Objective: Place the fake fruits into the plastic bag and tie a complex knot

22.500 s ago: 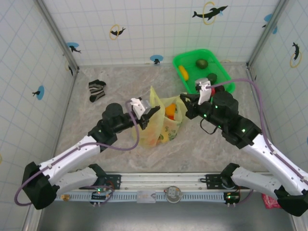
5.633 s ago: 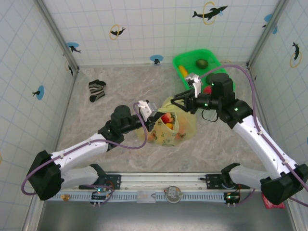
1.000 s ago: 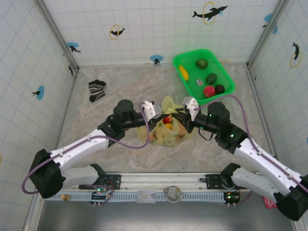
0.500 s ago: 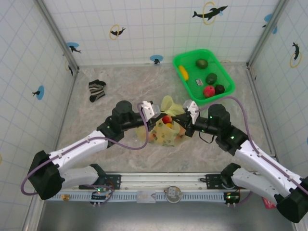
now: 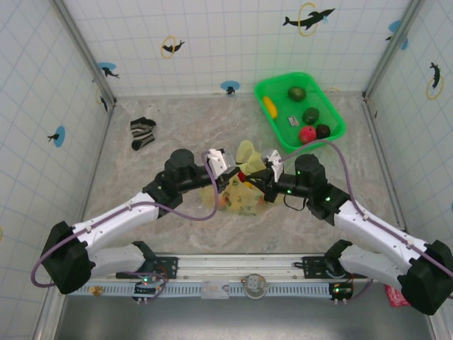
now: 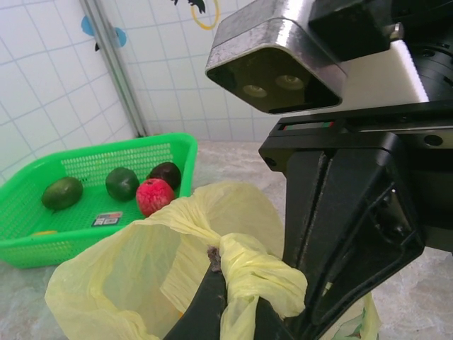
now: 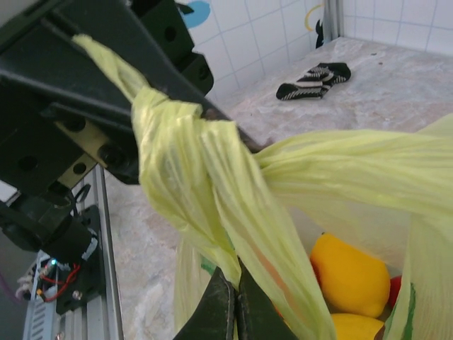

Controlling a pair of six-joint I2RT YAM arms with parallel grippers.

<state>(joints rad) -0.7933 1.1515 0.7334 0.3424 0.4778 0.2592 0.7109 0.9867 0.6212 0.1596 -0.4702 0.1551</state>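
The pale-yellow plastic bag [image 5: 242, 198] stands mid-table with fake fruits inside, a red one [image 5: 243, 175] and an orange one [image 7: 350, 273] among them. My left gripper [image 5: 232, 168] and right gripper [image 5: 250, 177] meet tip to tip over the bag's mouth. In the left wrist view a twisted handle strand is looped around the left gripper's shut fingers. The right gripper [image 7: 236, 276] is shut on the other handle strand. More fruits lie in the green basket: red [image 5: 306, 134], dark brown [image 5: 323, 131], green [image 5: 297, 93] and yellow [image 5: 270, 106].
The green basket [image 5: 263, 88] sits at the back right, close behind the right arm. A striped sock [image 5: 142, 132] lies at the back left. Tiled walls enclose the table on three sides. Bare marble surface lies left and right of the bag.
The right gripper has slid left toward the left gripper and shut on the bag's handle. The left gripper has stayed shut and nearly still.
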